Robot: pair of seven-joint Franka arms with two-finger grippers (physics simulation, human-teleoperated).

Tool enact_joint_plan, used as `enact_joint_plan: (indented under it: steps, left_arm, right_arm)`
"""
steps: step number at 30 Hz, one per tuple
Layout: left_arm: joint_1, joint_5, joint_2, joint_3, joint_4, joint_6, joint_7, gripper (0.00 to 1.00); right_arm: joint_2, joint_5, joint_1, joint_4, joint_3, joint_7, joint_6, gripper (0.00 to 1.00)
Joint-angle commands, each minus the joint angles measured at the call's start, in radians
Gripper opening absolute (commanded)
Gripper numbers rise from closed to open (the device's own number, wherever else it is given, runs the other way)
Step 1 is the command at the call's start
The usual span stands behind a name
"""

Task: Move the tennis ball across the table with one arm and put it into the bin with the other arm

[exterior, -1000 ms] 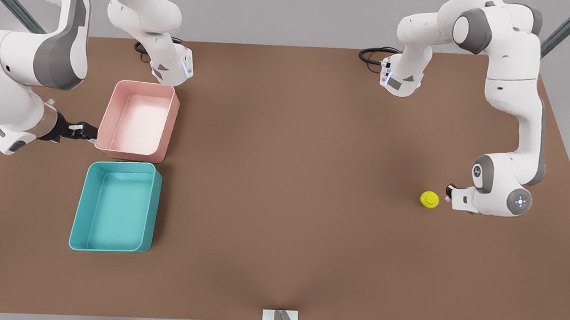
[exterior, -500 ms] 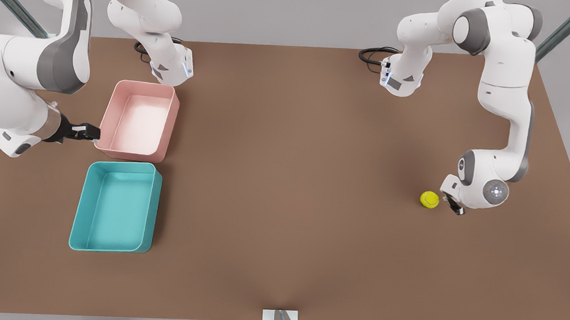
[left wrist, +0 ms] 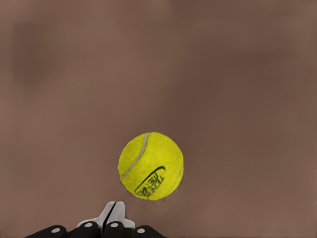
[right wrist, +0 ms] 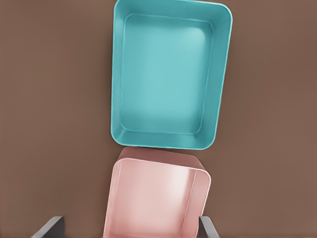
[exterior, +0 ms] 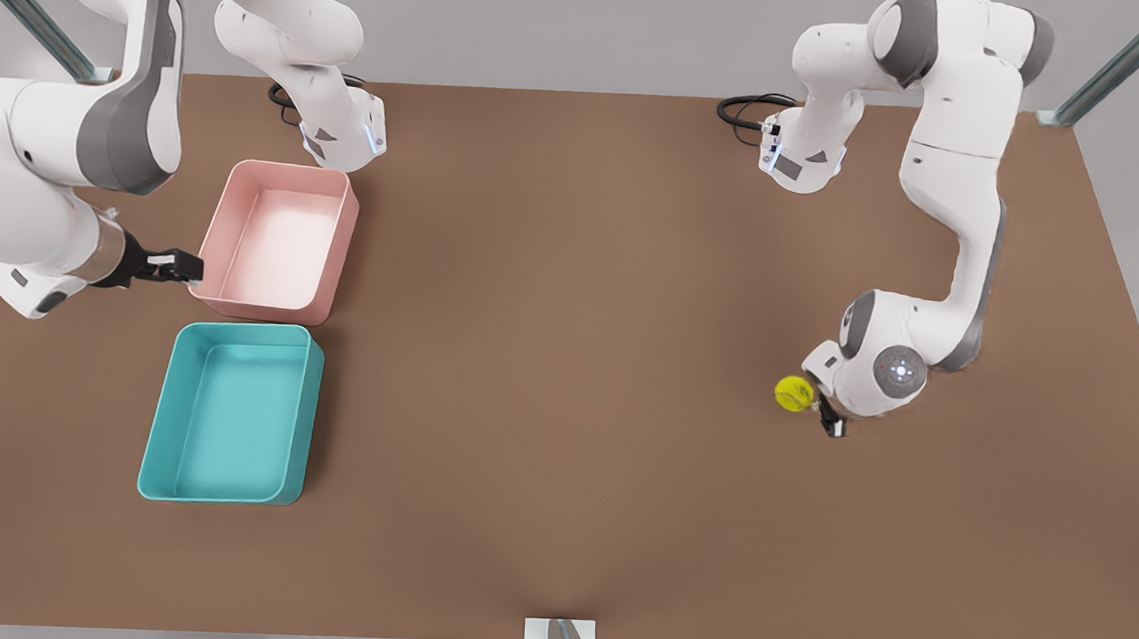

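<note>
The tennis ball sits on the desk out at roughly three o'clock from the desk's middle in the front view, and the left hand is right behind it, low to the surface, fingers pressed together into one blade, as the left wrist view shows with the ball just ahead of the closed fingertips. That's a pusher's posture, not a grabber's. Judging by its fuzzy felt and round shape, this thing should be light, springy and eager to roll, so a nudge through its centre ought to send it straight, while an off-centre touch would likely curl it away. For a later pick, fingers either side of its widest girth look best. Open room? Plenty: a long bare stretch of brown runs toward nine o'clock, no obstacles between ball and bins. The bin lies near eight o'clock, its short end touching or nearly touching the pink bin at ten o'clock. The right hand waits beside the pink bin's outer wall, fingers spread wide in the right wrist view. The risk is the near desk edge, which has no lip.
</note>
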Motion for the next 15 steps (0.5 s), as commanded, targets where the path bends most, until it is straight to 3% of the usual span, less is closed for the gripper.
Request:
enact_joint_plan:
  steps: [1,3,5,6,7,8,9,10,12,15]
  left_arm:
    - [-0.007,-0.333,-0.016,-0.027,0.040,-0.180,-0.845,0.21]
    - [0.002,-0.374,-0.013,-0.004,0.040,-0.180,-0.845,0.21]
    - [-0.007,-0.231,-0.037,0.003,0.051,-0.203,-0.967,0.21]
    - [-0.019,-0.084,-0.057,0.004,0.144,-0.337,-1.168,0.21]
    - [-0.016,-0.027,-0.063,0.007,0.345,-0.643,-1.244,0.21]
    - [-0.015,-0.009,-0.066,0.007,0.490,-0.828,-1.352,0.27]
    - [-0.019,-0.007,-0.092,0.004,0.527,-0.939,-1.388,1.00]
    - [-0.030,0.028,-0.114,0.048,0.583,-0.973,-1.499,1.00]
    - [-0.104,-0.136,-0.183,0.197,0.600,-0.982,-1.632,1.00]
    - [-0.075,-0.136,-0.171,0.197,0.603,-1.007,-1.517,1.00]
  right_arm:
    - [0.000,0.003,0.003,0.000,0.000,-0.004,-0.002,1.00]
    - [0.000,0.005,0.003,0.000,0.000,-0.004,-0.002,1.00]
    - [0.004,0.006,0.005,0.000,0.000,-0.001,0.001,1.00]
    - [0.013,0.008,0.013,0.002,0.000,0.010,0.004,1.00]
    - [0.023,0.011,0.025,0.003,0.000,0.013,0.015,1.00]
    - [0.055,0.014,0.045,0.016,0.000,0.016,0.026,1.00]
    - [0.084,0.020,0.068,0.016,0.000,0.019,0.076,1.00]
    - [0.113,0.026,0.102,0.016,0.000,0.044,0.116,1.00]
    - [0.161,0.036,0.163,0.017,0.000,0.171,0.187,1.00]
    - [0.214,0.075,0.224,0.016,0.000,0.306,0.286,1.00]
